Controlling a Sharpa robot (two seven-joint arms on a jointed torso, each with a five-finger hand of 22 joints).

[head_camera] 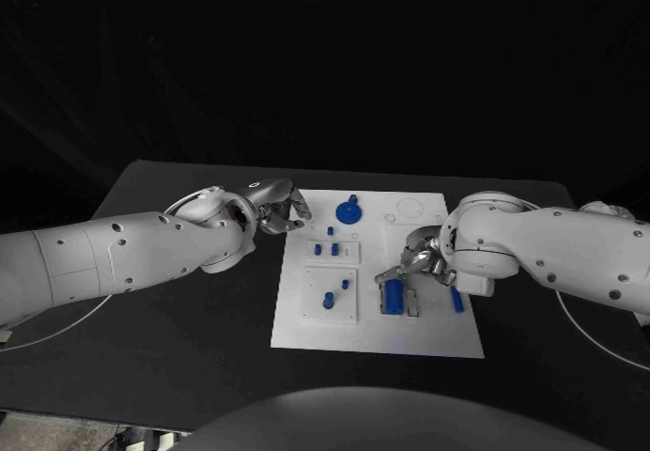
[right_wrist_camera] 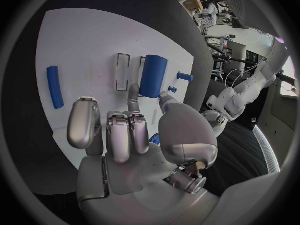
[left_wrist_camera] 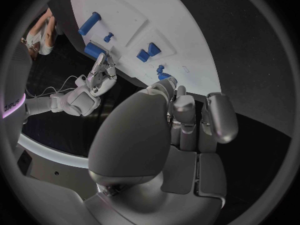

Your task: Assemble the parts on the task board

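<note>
Writing: none could be read on the task board (head_camera: pixel 431 331) or its parts.
Board: white plate in the middle of the black table (head_camera: pixel 177 319), its long axis running up and down the head view.
Large cylinder (head_camera: pixel 393 298): one, lower right of centre, long axis up and down the board.
Blue bar (head_camera: pixel 456 300): one, just right of the cylinder, parallel to it.
Round knobbed part (head_camera: pixel 348 212): one, at the board's upper centre.
Small blue pegs: about five, in the two raised panels left of centre; one (head_camera: pixel 328 301) stood lengthwise.
Left hand (head_camera: pixel 278 207): at the board's upper left edge, fingers curled in, holding nothing I could see.
Right hand (head_camera: pixel 420 264): over the board's right half, above the cylinder, fingers bent inward; a blue piece showed beneath the palm, but I cannot tell whether it was held.
</note>
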